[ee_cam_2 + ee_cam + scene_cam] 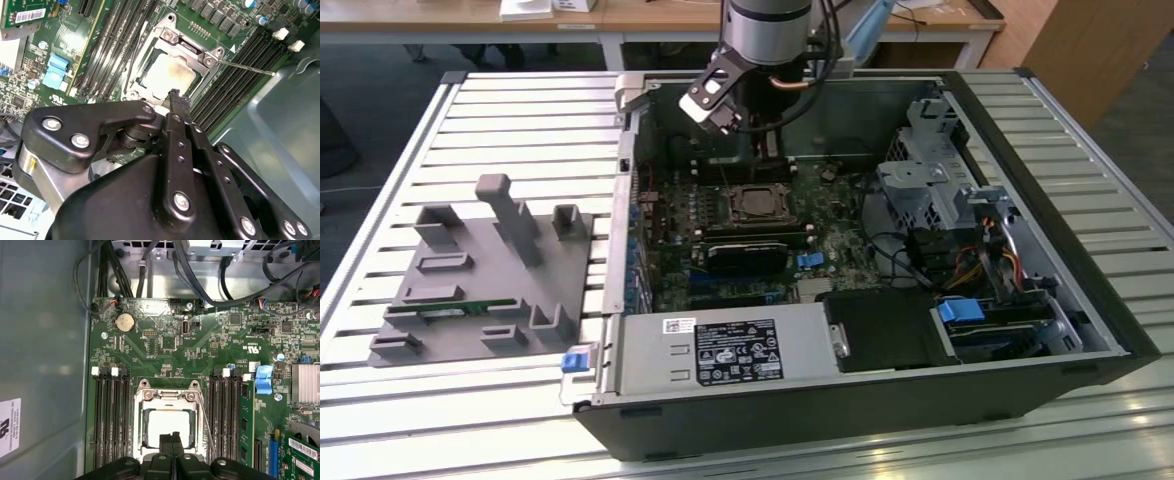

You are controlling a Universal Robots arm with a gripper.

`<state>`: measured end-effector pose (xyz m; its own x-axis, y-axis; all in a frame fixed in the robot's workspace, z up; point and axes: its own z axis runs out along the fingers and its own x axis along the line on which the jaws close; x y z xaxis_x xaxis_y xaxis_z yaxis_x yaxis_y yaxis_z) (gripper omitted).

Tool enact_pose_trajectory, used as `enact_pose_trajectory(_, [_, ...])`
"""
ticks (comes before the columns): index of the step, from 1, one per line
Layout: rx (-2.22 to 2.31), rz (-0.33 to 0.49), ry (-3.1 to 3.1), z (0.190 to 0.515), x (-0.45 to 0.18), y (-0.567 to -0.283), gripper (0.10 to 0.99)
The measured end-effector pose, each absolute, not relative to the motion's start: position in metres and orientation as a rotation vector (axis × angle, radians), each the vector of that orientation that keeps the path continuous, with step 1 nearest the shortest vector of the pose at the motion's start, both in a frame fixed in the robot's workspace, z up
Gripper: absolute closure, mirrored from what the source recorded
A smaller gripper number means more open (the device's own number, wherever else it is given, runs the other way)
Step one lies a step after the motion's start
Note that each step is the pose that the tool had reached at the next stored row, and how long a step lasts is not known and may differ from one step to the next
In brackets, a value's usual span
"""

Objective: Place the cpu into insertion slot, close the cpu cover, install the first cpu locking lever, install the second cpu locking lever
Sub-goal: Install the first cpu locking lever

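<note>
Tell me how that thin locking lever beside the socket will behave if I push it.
The locking lever is a thin bare metal rod, so it will probably flex and spring back. Its smooth, narrow surface could let the gripper slip off. It looks anchored at the cpu cover end, so expect swinging, not lifting.

An open computer case (854, 412) lies on a slatted table (520, 130), a grey fixture block (467, 285) beside it.

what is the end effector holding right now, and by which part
Nothing. In the first wrist view the end effector is shut with nothing in its grip, close to the cpu.
</note>
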<state>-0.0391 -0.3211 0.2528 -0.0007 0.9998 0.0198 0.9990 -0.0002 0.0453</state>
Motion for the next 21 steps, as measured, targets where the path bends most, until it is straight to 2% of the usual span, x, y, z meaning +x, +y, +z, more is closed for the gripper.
enact_pose_trajectory(21, [2.208, 0.072, 2.208, 0.27, -0.039, -0.321, 0.98])
